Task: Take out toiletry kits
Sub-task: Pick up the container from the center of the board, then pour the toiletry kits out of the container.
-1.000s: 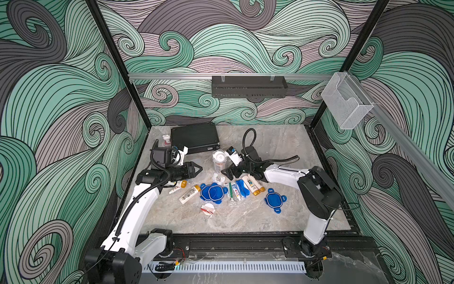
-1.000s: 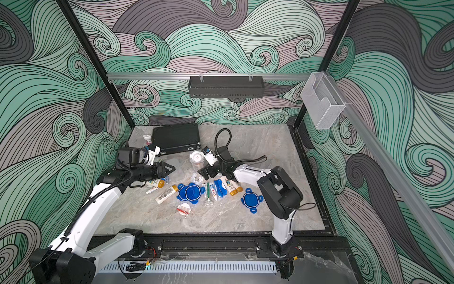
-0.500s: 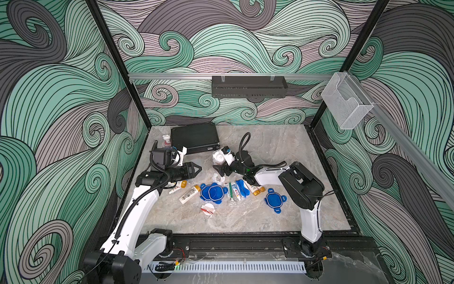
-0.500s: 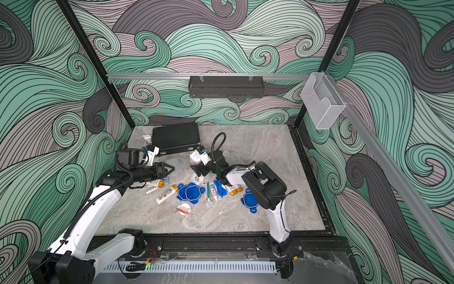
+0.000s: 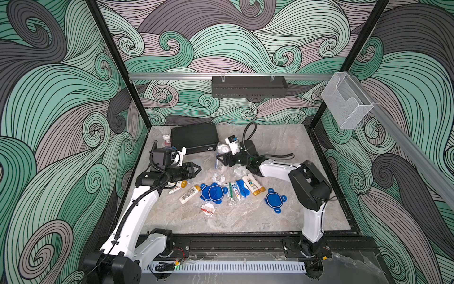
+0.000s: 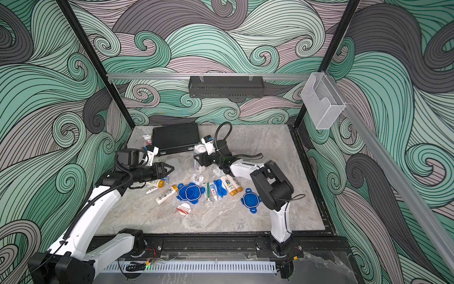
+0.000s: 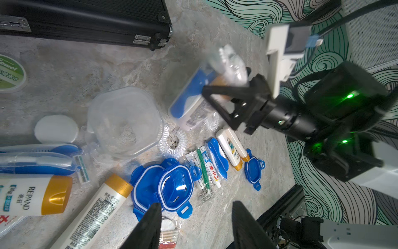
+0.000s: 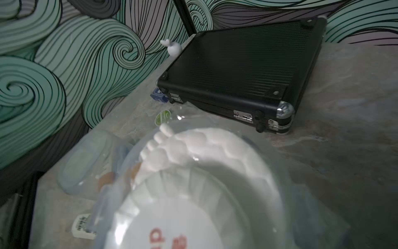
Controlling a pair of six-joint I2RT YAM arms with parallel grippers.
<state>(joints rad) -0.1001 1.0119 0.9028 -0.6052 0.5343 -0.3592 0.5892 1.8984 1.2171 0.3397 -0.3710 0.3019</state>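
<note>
Toiletry kit pieces lie loose mid-table: white bottles with gold caps [image 5: 253, 185] [image 7: 101, 207], a wrapped green toothbrush [image 5: 231, 192], a toothpaste tube [image 7: 213, 173], a round white packet [image 5: 207, 209]. A clear tub [image 7: 193, 101] holds a blue pouch, a bottle and a white packet [image 8: 193, 151]. My right gripper [image 5: 221, 161] [image 7: 204, 94] has a jaw on either side of that tub's end. The tub fills the right wrist view and hides the fingers. My left gripper [image 5: 199, 169] [image 7: 196, 205] hovers open and empty over the blue lids [image 7: 163, 185].
A closed black ribbed case [image 5: 195, 137] [image 8: 241, 64] lies at the back left, a pump bottle [image 5: 166, 140] beside it. An empty clear tub [image 7: 123, 120] sits near my left gripper. Another blue lid [image 5: 275, 199] lies right of the pile. A black shelf [image 5: 248, 86] hangs on the back wall.
My right gripper has moved toward the back, onto the clear tub near the case, and its jaws have narrowed around it. The left arm has stayed put.
</note>
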